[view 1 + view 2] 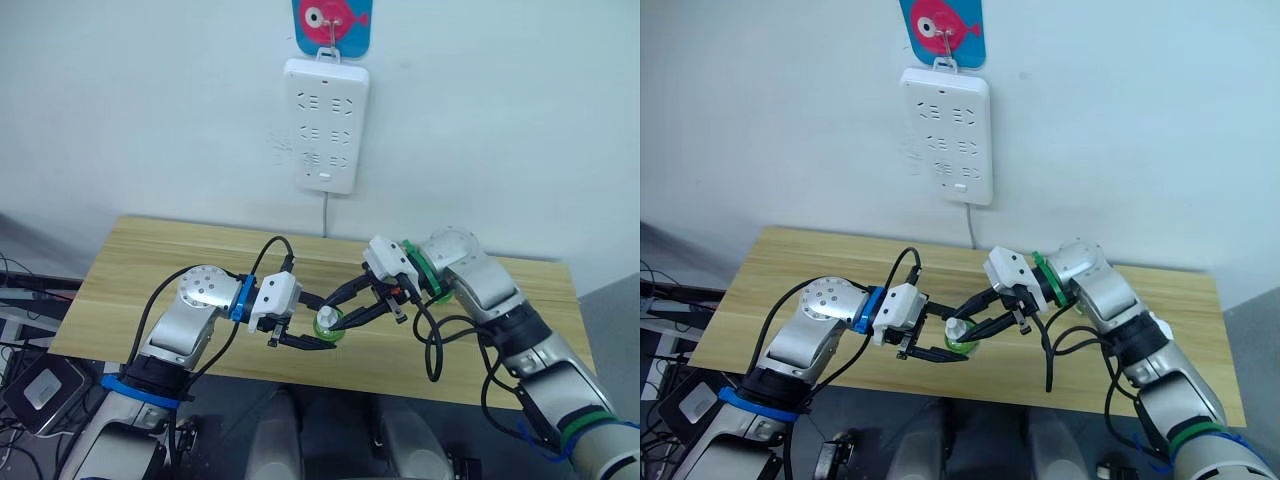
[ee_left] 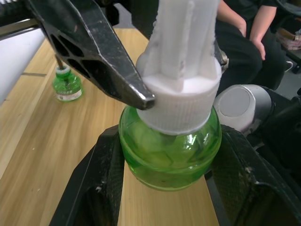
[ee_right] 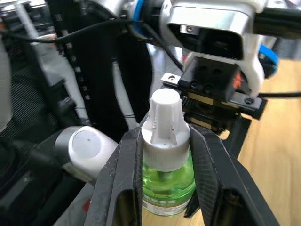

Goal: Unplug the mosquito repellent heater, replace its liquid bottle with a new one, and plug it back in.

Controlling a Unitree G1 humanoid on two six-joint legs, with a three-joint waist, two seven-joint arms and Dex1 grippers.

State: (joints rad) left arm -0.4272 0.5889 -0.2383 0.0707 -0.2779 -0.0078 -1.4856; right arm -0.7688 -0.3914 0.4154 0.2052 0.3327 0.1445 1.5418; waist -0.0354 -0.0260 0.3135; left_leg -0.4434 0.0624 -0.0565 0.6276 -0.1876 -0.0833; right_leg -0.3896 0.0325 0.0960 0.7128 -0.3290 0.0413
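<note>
The left gripper [image 1: 318, 340] is closed on the green body of the new bottle [image 1: 327, 325], holding it upright over the near edge of the wooden table [image 1: 150, 270], while the right gripper [image 1: 338, 316] clamps its two fingers on the bottle's white cap [image 3: 165, 127] from the opposite side. The capless bottle [image 2: 66, 84] with its bare wick stands on the table well apart from the left gripper. The white power strip [image 1: 326, 125] hangs on the wall beyond both grippers.
</note>
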